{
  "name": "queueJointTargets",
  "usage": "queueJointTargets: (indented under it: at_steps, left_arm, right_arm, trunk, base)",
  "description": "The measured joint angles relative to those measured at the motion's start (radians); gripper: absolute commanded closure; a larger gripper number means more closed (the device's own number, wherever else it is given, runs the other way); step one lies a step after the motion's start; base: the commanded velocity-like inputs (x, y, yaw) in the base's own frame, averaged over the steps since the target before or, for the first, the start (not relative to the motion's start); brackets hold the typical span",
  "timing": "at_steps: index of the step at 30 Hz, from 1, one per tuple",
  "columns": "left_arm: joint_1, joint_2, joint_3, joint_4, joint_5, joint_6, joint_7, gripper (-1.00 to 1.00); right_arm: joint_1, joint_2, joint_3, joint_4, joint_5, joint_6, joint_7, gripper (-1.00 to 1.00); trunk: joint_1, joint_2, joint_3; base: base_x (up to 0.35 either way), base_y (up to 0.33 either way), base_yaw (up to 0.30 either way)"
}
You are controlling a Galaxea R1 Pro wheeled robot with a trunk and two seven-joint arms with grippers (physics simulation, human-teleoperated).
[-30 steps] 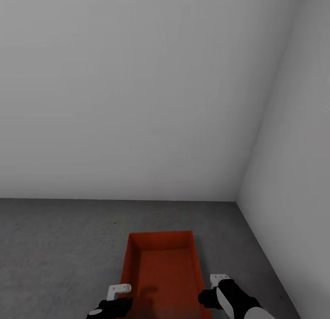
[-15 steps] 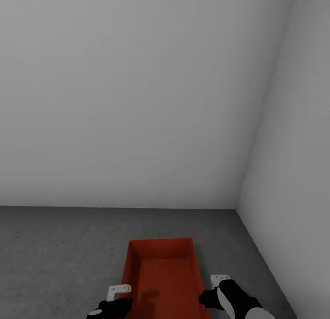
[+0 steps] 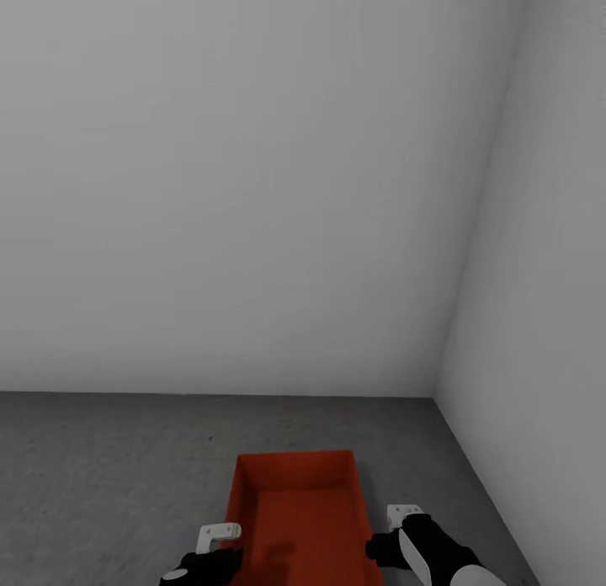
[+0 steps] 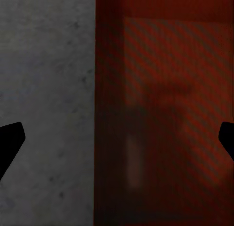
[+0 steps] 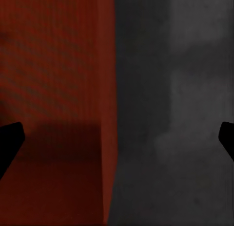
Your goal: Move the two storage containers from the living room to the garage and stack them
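Orange-red container (image 3: 295,510) (ribbed), speckled grey floor (image 3: 109,468)

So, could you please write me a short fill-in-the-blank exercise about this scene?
1. The storage container is coloured ____.
2. The container sits between the left tool and the ____ tool.
3. Under the container lies a dark grey ____.
4. The container's top is ____, with no lid.

Missing words: orange-red; right; floor; open
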Motion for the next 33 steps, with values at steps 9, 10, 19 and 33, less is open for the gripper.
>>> queueJointTargets:
  at_steps: [9,10,19,33]
  left_arm:
    - [0.0,0.0,0.0,0.0,0.0,0.0,-0.001,-1.0]
    - [0.0,0.0,0.0,0.0,0.0,0.0,-0.002,-1.0]
    - [0.0,0.0,0.0,0.002,0.001,0.0,-0.004,-1.0]
    - [0.0,-0.002,0.001,0.002,0.002,0.0,-0.004,-1.0]
  right_arm:
    - [0.004,0.0,-0.001,0.0,-0.001,-0.001,-0.001,-1.0]
    - [0.004,0.0,-0.001,0.0,-0.001,-0.001,-0.001,-1.0]
    - [0.005,0.0,0.0,0.0,-0.003,-0.002,0.0,-1.0]
    - [0.006,0.0,0.0,0.0,-0.003,-0.004,0.0,-1.0]
  trunk:
    - [-0.035,0.063,0.028]
    - [-0.038,0.07,0.031]
    - [-0.073,0.133,0.06]
    - [-0.127,0.231,0.103]
  base:
    - [0.0,0.0,0.0]
    - [0.0,0.0,0.0]
    - [0.0,0.0,0.0]
    - [0.0,0.0,0.0]
